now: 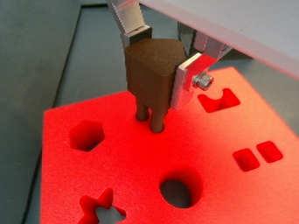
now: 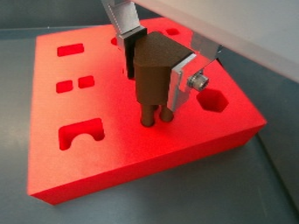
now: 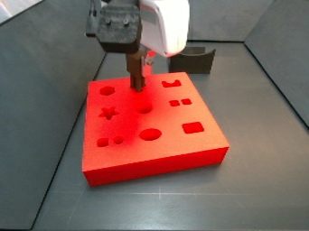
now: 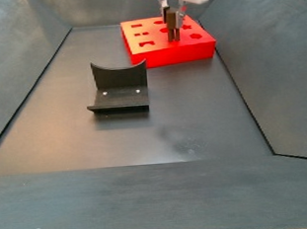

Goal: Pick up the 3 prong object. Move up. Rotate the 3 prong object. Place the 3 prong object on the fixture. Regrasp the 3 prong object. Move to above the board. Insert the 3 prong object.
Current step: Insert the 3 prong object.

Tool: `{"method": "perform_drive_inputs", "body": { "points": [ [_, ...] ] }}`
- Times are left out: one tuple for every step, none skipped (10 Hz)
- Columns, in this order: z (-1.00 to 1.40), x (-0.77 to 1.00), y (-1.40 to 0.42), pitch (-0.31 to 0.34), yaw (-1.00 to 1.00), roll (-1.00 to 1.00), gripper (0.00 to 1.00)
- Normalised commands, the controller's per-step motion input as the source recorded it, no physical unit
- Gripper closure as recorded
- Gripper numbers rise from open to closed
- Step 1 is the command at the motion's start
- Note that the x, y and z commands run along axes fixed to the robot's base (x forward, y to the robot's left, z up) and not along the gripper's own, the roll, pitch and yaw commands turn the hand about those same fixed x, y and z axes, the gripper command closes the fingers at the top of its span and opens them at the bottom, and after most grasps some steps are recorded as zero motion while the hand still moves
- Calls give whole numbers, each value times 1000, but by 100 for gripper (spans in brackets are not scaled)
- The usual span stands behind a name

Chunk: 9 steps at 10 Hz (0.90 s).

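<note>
My gripper (image 1: 159, 72) is shut on the 3 prong object (image 1: 149, 77), a dark brown block held upright with its prongs (image 1: 152, 122) pointing down. The prong tips meet the top of the red board (image 1: 128, 175) between the hexagon cutout (image 1: 86, 133) and the U-shaped cutout (image 1: 216, 101). I cannot tell whether the prongs are inside holes. Another wrist view shows the same grasp (image 2: 156, 77) on the object (image 2: 146, 83) over the board (image 2: 140, 162). In the side views the gripper (image 3: 135, 65) (image 4: 173, 14) stands over the board (image 3: 157, 149) (image 4: 191, 47).
The fixture (image 4: 117, 87) stands on the dark floor apart from the board, with nothing on it; it also shows behind the board (image 3: 200, 60). Sloping dark walls (image 4: 22, 86) enclose the floor. Star (image 1: 103, 210) and oval (image 1: 177, 192) cutouts lie nearer the board's other edge.
</note>
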Motion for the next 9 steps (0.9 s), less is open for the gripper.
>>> {"method": "perform_drive_inputs", "body": {
  "points": [
    [-794,0,0,-131,-51,57,100],
    [-786,0,0,-134,-43,60,100],
    [-734,0,0,-137,-37,44,100],
    [-551,0,0,-129,-26,0,100],
    [-174,0,0,-43,-43,-23,100],
    [0,9,0,19,0,16,100],
    [0,0,0,-10,0,0,100],
    [0,0,0,-7,0,0,100],
    [0,0,0,0,0,0,100]
  ]
}}
